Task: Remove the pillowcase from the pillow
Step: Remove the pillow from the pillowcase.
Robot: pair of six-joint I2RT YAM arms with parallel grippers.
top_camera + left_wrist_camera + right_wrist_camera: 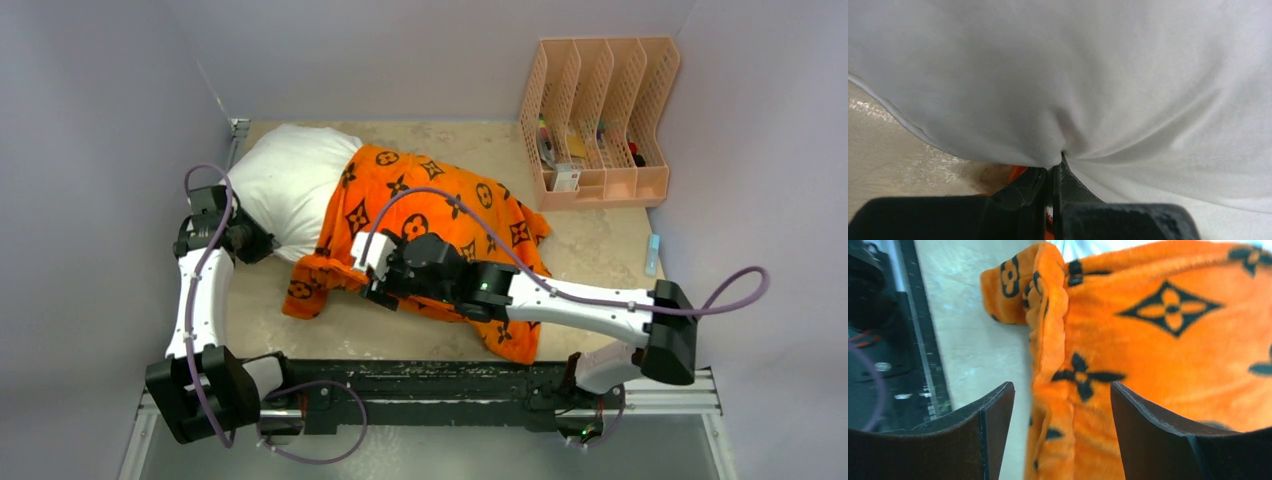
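The right gripper (1062, 390) is spread wide. The rolled open hem of the pillowcase (1158, 340) runs straight through the gap between its fingers (993, 425), and the wrist view does not show whether either finger touches the plush. Beyond the fingertips the hem bunches into a thick orange fold, with bare table (973, 350) to one side of it and the broad patterned cover to the other.

From above, the right gripper (368, 262) sits over the near edge of the pillowcase (440, 215), which lies draped beneath and beyond it.

The left gripper (1055, 167) is pressed together, pinching a small tuck of the white pillow (1073, 75). The fabric puckers toward the fingertips and the pillow fills nearly everything ahead of them. A sliver of orange shows just beneath the fingers.

In the top view the left gripper (262, 243) bites the near edge of the pillow (290, 180). The bare end of the pillow bulges out beyond that grip, and the rest is inside the cover. Farthest off, well apart from both grippers, a peach file rack (600, 120) stands in the back corner of the table (600, 250).
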